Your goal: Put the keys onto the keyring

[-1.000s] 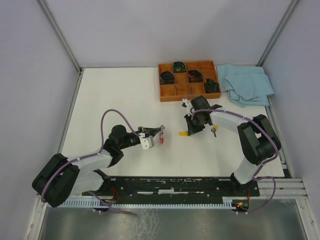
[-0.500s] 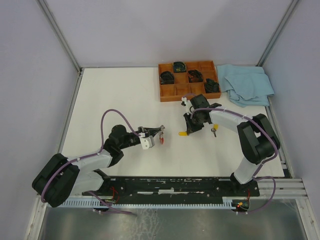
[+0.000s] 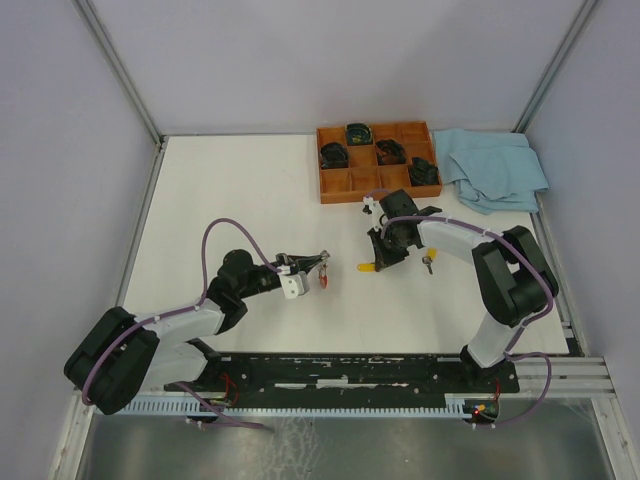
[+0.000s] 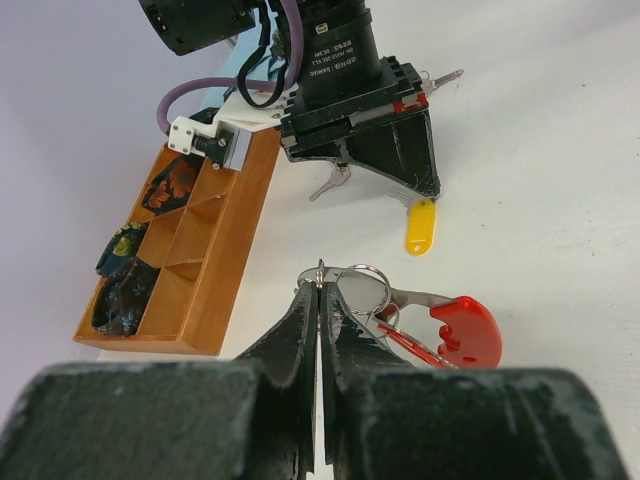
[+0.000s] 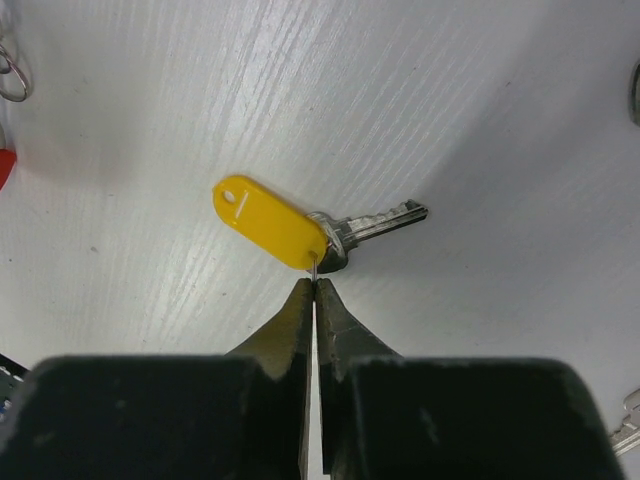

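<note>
My left gripper [image 4: 321,283] is shut on the thin silver ring of the keyring [image 4: 362,285]. Its curved red band [image 4: 462,331] hangs to the right, well above the table. In the top view the left gripper [image 3: 323,261] sits left of centre, with the red band [image 3: 327,280] below it. My right gripper [image 5: 314,284] is shut on the small wire loop of a yellow-capped key [image 5: 272,224], whose silver blade [image 5: 385,220] points right on the table. From above, this key [image 3: 367,267] lies beside the right gripper [image 3: 379,260]. Another key is in view.
An orange wooden tray [image 3: 345,186] with dark items in its compartments stands at the back, with a blue cloth [image 3: 495,165] to its right. A yellow-tagged silver key [image 3: 428,264] lies right of the right gripper. The two grippers are a short gap apart.
My right wrist has stayed in place over the yellow key. The left arm and the keyring have not moved.
</note>
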Controlling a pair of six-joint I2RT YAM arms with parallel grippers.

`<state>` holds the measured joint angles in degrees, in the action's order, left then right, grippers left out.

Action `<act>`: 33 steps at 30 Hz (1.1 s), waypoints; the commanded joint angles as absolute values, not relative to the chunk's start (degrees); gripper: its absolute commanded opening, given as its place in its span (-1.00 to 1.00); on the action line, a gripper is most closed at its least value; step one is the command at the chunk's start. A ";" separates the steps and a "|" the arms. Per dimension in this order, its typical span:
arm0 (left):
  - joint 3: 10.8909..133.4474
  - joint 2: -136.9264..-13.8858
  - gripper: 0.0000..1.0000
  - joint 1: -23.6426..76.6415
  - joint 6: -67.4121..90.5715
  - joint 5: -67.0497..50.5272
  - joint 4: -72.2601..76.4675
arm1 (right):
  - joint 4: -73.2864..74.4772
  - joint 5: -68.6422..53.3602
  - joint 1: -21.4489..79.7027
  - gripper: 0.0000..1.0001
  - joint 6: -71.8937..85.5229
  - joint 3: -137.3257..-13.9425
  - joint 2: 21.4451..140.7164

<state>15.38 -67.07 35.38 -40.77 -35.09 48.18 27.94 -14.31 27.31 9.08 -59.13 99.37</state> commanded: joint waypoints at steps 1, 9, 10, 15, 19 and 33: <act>17.40 -66.59 -0.95 35.24 -41.09 -36.64 49.23 | 27.97 -13.35 27.39 -0.95 8.73 -61.68 99.08; 17.22 -66.69 -0.95 35.10 -35.51 -36.99 54.32 | 25.35 -15.40 27.42 -0.98 5.87 -60.62 94.47; 17.18 -66.77 -0.95 35.00 -34.64 -37.12 55.17 | 24.26 -15.87 27.49 -0.98 5.69 -60.11 93.13; 17.05 -67.53 -0.95 34.50 -32.25 -37.76 57.86 | 19.90 -18.13 27.49 -0.98 3.80 -57.79 86.92; 17.05 -67.66 -0.95 34.29 -31.84 -38.37 58.02 | 18.68 -21.94 27.50 -0.98 0.09 -56.95 83.27; 16.97 -65.51 -0.95 33.24 -33.99 -41.48 52.94 | 18.54 -32.26 27.43 -0.99 -6.53 -56.78 71.59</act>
<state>15.38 -67.26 33.67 -33.65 -38.72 52.51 19.31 -26.50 27.35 -3.49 -55.27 73.36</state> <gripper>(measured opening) 0.043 0.015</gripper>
